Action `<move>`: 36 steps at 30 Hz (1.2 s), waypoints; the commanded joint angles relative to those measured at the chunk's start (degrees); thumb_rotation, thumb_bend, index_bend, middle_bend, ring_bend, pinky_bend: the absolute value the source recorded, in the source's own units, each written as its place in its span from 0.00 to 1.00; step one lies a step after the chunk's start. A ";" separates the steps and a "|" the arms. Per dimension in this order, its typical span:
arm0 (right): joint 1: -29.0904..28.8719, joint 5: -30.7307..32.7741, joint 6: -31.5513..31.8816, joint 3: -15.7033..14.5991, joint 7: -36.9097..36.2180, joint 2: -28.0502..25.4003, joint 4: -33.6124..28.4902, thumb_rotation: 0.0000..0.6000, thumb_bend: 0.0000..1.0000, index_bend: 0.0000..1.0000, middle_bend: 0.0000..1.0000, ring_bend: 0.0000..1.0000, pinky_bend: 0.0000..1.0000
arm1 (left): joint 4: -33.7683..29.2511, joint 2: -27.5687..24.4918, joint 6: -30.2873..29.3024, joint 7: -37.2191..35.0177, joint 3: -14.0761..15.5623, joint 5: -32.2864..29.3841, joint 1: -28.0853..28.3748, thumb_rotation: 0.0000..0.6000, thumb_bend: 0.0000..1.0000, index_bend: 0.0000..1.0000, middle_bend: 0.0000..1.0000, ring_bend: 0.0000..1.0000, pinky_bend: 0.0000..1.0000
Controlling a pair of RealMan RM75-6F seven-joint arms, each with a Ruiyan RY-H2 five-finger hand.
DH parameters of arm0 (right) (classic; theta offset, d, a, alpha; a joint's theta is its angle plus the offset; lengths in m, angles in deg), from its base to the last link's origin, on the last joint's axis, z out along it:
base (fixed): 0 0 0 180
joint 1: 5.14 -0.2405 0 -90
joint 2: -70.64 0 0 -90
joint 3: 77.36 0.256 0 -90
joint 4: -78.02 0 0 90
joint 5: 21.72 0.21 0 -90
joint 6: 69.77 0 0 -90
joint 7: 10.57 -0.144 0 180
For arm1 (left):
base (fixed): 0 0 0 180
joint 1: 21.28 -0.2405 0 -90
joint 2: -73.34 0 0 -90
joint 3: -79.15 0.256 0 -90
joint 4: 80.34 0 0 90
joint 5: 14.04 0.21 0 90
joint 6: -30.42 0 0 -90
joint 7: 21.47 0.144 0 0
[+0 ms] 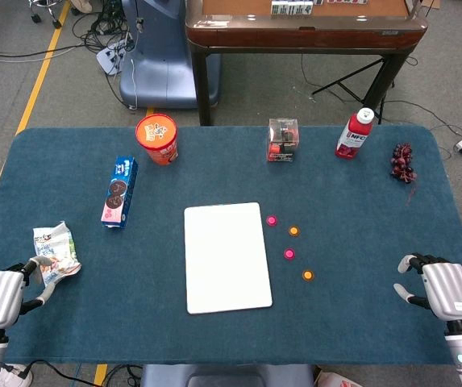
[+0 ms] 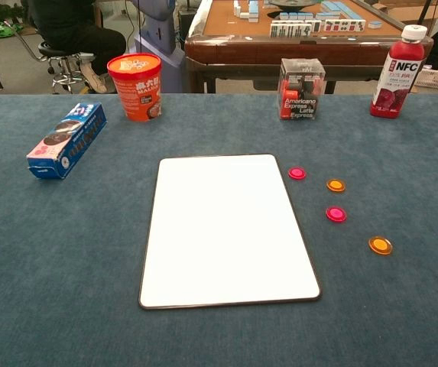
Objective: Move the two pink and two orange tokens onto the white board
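Observation:
A white board (image 1: pixel 226 256) (image 2: pixel 226 229) lies flat in the middle of the blue table. Just right of it, two pink tokens (image 1: pixel 272 220) (image 1: pixel 289 254) and two orange tokens (image 1: pixel 293 230) (image 1: pixel 308 275) sit on the cloth in a zigzag. The chest view shows the same pink tokens (image 2: pixel 297 173) (image 2: pixel 336 214) and orange tokens (image 2: pixel 335 185) (image 2: pixel 381 245). My left hand (image 1: pixel 5 294) hovers over the near left corner, fingers apart, holding nothing. At the near right, my right hand (image 1: pixel 436 286) also has its fingers apart and empty, well clear of the tokens. Neither hand shows in the chest view.
A crumpled snack packet (image 1: pixel 56 251) lies by my left fingertips. Across the back stand a blue cookie box (image 1: pixel 119 192), an orange cup (image 1: pixel 157 139), a clear coffee box (image 1: pixel 283 139), a red bottle (image 1: pixel 355 133) and dark grapes (image 1: pixel 402 161). A wooden table stands beyond.

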 commanded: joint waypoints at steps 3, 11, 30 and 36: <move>-0.22 0.11 -0.64 -0.14 -0.51 0.74 0.46 1.00 0.17 0.53 0.53 0.53 0.59 | -0.69 -0.59 0.69 0.75 0.48 -0.16 0.02 1.00 0.28 0.51 0.65 0.64 0.78; -1.70 -0.13 -2.83 -0.18 1.46 2.07 -0.68 1.00 0.16 0.53 0.73 0.80 0.84 | -1.24 -0.94 0.99 1.12 0.92 -0.60 -0.38 1.00 0.28 0.51 0.65 0.64 0.78; -15.24 21.58 -19.11 8.06 27.71 8.97 -12.15 1.00 0.11 0.53 1.00 1.00 1.00 | -0.38 0.04 -0.15 -2.08 2.02 0.54 -1.58 1.00 0.28 0.51 0.65 0.64 0.78; -19.71 27.99 -21.74 9.80 32.25 11.51 -12.10 1.00 0.11 0.53 1.00 1.00 1.00 | 1.15 0.86 -0.05 -2.84 2.36 0.78 -1.74 1.00 0.28 0.51 0.65 0.64 0.78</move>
